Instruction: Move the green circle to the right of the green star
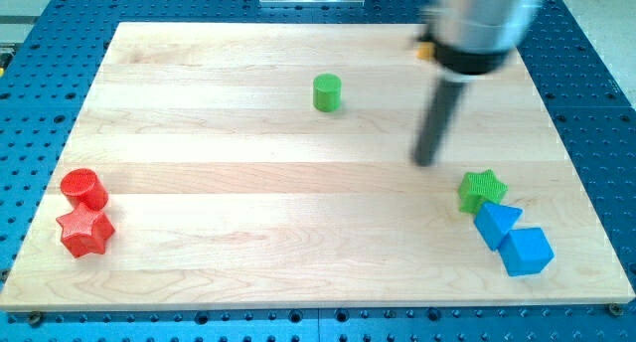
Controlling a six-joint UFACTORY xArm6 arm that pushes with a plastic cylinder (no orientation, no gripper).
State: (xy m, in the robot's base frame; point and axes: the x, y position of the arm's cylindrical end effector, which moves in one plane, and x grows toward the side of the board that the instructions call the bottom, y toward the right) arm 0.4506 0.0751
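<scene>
The green circle (pixel 327 92) is a short cylinder standing on the wooden board (pixel 248 203) near the view's top centre. The green star (pixel 482 191) lies at the view's right, touching a blue triangle. My rod comes down from the view's top right, and my tip (pixel 426 162) rests on the board between the two green blocks. It is to the right of and below the green circle, and a little to the left of and above the green star. It touches neither block.
A blue triangle (pixel 496 224) and a blue cube (pixel 526 251) sit just below the green star. A red circle (pixel 84 189) and a red star (pixel 84 232) sit at the view's lower left. A yellow-orange block (pixel 423 51) peeks out behind the arm.
</scene>
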